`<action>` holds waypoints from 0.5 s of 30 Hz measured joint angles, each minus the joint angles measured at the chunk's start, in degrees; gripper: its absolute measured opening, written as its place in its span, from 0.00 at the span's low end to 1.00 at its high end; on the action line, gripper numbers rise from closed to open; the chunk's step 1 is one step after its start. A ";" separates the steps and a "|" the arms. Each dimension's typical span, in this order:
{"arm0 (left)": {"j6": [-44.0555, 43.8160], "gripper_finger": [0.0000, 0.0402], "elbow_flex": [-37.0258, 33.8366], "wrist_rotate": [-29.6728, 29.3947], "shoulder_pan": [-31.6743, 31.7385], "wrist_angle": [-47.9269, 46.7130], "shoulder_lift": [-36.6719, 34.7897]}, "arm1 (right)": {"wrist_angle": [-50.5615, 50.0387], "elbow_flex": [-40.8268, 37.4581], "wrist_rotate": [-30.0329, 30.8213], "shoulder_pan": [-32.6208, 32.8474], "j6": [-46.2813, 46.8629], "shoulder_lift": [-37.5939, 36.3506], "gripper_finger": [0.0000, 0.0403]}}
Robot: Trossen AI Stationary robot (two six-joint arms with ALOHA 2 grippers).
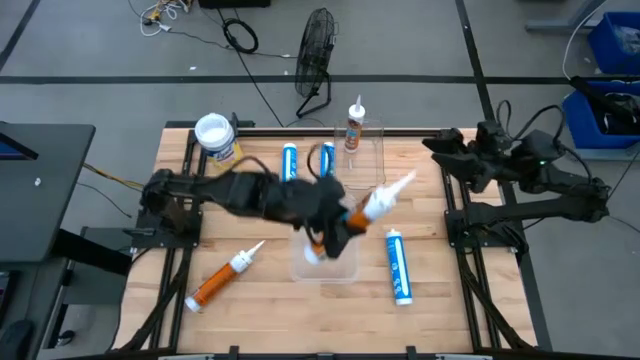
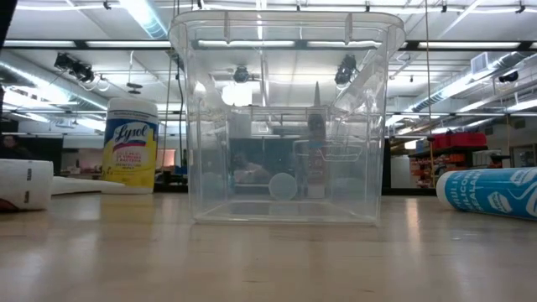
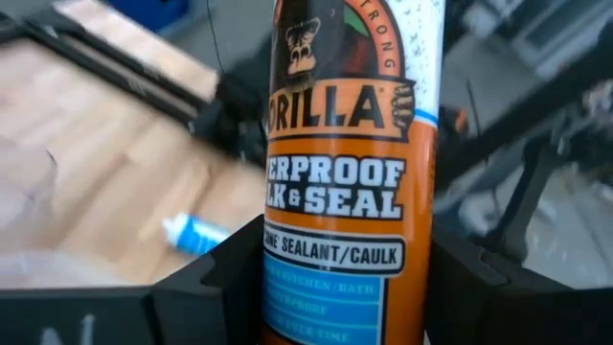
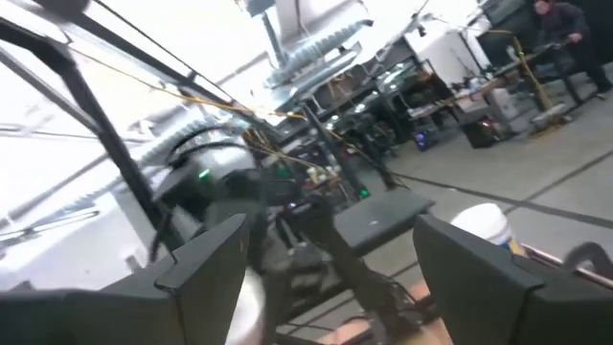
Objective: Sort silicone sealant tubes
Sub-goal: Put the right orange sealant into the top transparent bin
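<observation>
My left gripper [image 1: 336, 228] is shut on an orange silicone sealant tube [image 1: 372, 205], held in the air over a clear bin [image 1: 330, 268] at the table's middle. Another orange tube [image 1: 352, 128] stands upright in a second clear bin [image 1: 372, 160] at the far edge. A third orange tube [image 1: 222, 278] lies at the near left. Two blue tubes [image 1: 290, 161] [image 1: 328, 160] lie at the far middle and one blue tube [image 1: 398, 266] lies at the near right. My right gripper [image 4: 326, 259] is open and drawn back at the far right [image 1: 440, 148]. My left gripper pinches the orange tube's printed body [image 3: 345, 254] between its two fingers [image 3: 215, 283], which lie across the tube, one on each side. The tube is lifted clear of the table and tilted, its white nozzle [image 1: 398, 187] pointing toward the far right.
A yellow canister with a white lid [image 1: 214, 136] stands at the far left and shows in the low view as well [image 2: 130, 144]. The near clear bin [image 2: 285, 117] fills the low view's middle. The right arm's frame [image 1: 480, 215] lines the right side.
</observation>
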 joint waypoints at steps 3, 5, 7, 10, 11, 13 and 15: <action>-2.46 0.53 3.59 0.13 2.43 0.22 -0.02 | 0.16 0.00 0.17 0.00 1.60 -0.50 0.74; -3.84 0.53 5.31 1.42 4.15 0.35 -0.09 | 0.22 0.00 1.58 -0.02 3.08 -0.29 0.75; -4.52 0.53 6.24 2.03 5.54 0.35 -0.09 | 0.23 0.00 1.73 -0.02 4.23 0.65 0.76; -4.77 0.53 6.58 2.39 7.22 1.38 -0.09 | 1.03 0.00 -0.08 -0.01 5.77 3.36 0.80; -4.83 0.53 6.60 2.72 7.70 1.69 -0.09 | 2.18 0.00 -0.75 0.00 5.89 4.36 0.82; -4.85 0.53 6.60 3.63 8.44 2.08 -0.09 | 5.28 0.00 -1.35 0.00 6.32 6.37 0.86; -4.83 0.53 6.60 3.90 8.98 1.84 -0.09 | 9.65 0.00 -1.69 0.00 6.46 8.82 0.90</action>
